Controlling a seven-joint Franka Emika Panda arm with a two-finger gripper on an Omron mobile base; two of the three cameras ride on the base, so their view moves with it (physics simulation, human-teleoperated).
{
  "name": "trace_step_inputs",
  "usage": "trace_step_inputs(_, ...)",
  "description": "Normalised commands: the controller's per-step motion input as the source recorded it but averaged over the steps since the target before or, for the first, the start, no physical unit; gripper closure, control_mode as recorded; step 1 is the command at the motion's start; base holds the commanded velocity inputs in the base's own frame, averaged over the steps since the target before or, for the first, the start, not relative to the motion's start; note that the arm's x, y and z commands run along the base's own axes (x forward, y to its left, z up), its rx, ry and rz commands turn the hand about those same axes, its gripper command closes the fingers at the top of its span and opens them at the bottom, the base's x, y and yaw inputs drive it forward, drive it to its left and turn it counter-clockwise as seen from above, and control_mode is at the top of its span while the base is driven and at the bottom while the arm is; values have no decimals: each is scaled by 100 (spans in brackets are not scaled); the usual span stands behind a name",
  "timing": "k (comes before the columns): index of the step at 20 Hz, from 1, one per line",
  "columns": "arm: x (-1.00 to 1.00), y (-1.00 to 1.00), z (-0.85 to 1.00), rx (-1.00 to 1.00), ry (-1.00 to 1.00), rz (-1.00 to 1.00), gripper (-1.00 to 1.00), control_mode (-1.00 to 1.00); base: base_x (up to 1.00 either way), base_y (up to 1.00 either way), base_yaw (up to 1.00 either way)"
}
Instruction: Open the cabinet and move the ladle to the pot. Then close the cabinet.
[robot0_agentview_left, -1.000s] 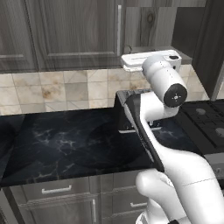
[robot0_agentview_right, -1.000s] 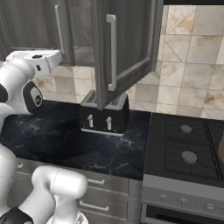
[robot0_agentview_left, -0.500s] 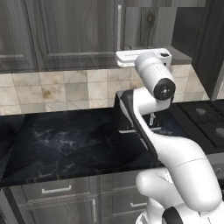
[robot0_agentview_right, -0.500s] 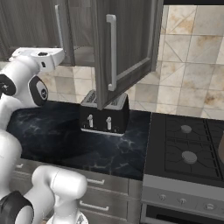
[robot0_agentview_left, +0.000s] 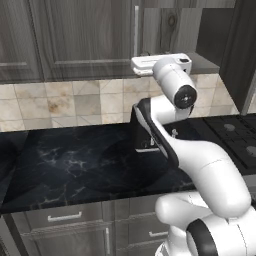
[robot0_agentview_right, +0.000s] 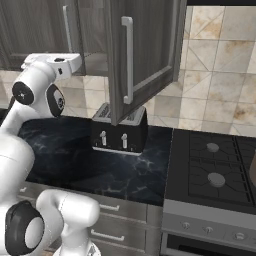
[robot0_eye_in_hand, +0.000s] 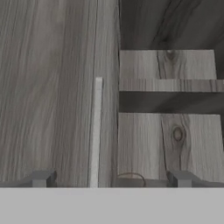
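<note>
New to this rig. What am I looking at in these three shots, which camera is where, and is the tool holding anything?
It is a rendered kitchen with a white robot arm on a base that can drive. Two cameras ride on that base behind the arm, one to its left and one to its right, both looking forward over a dark marble counter. The third camera sits on the hand and looks along the tool; its two small tips show at the bottom, set wide apart, with nothing between them.

The hand is raised to the wall cabinet. Its right door hangs open, while the left door with its silver handle is shut. Inside are pale wood shelves. A thin curved object at the shelf's near edge is too cropped to name.

A black toaster stands on the counter beside a stove.
</note>
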Motion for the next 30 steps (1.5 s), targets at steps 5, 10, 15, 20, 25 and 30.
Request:
trace_step_inputs(5, 36, 4, -15, 0, -8, 0, -100, -100, 0, 0, 0)
trace_step_inputs(10, 37, 12, -9, 0, -11, 2, -100, -100, 0, 0, 0)
trace_step_inputs(15, 31, 26, -1, 0, -7, 0, -100, -100, 0, 0, 0)
trace_step_inputs(20, 40, 23, 0, 0, 0, 0, -100, -100, 0, 0, 0)
trace_step_inputs(25, 44, 9, 0, 0, 0, 0, -100, -100, 0, 0, 0)
trace_step_inputs(30, 40, 0, 0, 0, 0, 0, -100, -100, 0, 0, 0)
